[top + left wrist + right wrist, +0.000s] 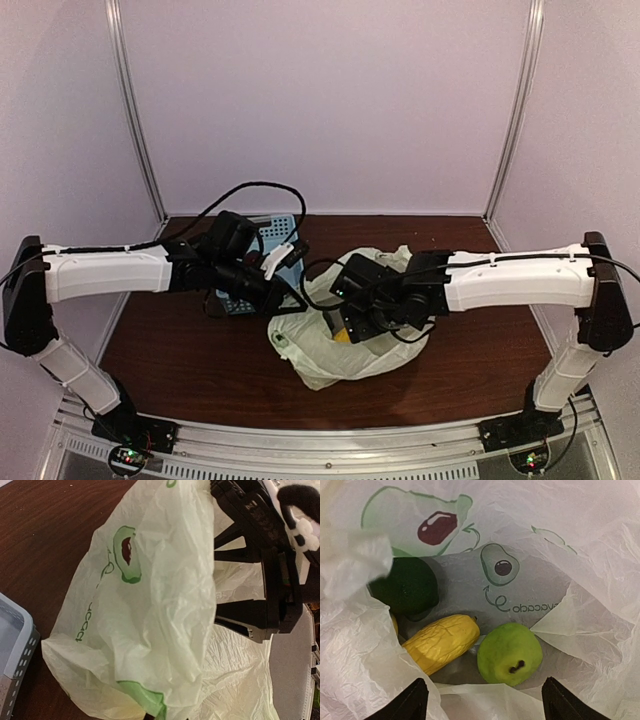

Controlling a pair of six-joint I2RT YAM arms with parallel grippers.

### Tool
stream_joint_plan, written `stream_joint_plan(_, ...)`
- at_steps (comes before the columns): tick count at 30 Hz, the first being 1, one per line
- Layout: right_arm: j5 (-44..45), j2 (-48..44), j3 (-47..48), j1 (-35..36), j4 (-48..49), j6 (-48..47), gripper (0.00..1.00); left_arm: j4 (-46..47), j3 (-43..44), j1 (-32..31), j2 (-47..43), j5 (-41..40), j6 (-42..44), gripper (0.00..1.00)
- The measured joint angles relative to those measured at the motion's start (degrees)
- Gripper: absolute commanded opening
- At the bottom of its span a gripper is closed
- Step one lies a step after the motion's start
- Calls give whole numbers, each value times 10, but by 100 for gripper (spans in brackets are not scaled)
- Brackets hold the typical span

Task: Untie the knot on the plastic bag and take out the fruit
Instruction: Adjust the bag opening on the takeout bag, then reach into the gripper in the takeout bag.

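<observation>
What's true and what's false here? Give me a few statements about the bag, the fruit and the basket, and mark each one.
1. The plastic bag is open, with fruit showing inside. True.
2. A light green fruit lies next to a yellow one in the bag. True.
3. The right gripper is shut on the yellow fruit. False: its fingers are spread wide at the bag's mouth and hold nothing.
4. In the top view, the blue basket sits to the right of the bag. False: it is to the bag's left.
</observation>
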Motion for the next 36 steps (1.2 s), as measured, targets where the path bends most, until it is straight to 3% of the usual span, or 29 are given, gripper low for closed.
stream_joint_plan(22,3,64,26,-47,17,-60,75,-5,0,-6,-2,-17,9,0)
stream_joint_plan(33,6,65,3,-49,9,-46,88,-14,0,-6,-2,-17,9,0)
stream_joint_plan(36,11,62,3,-49,7,-44,85,-14,0,-6,-2,-17,9,0)
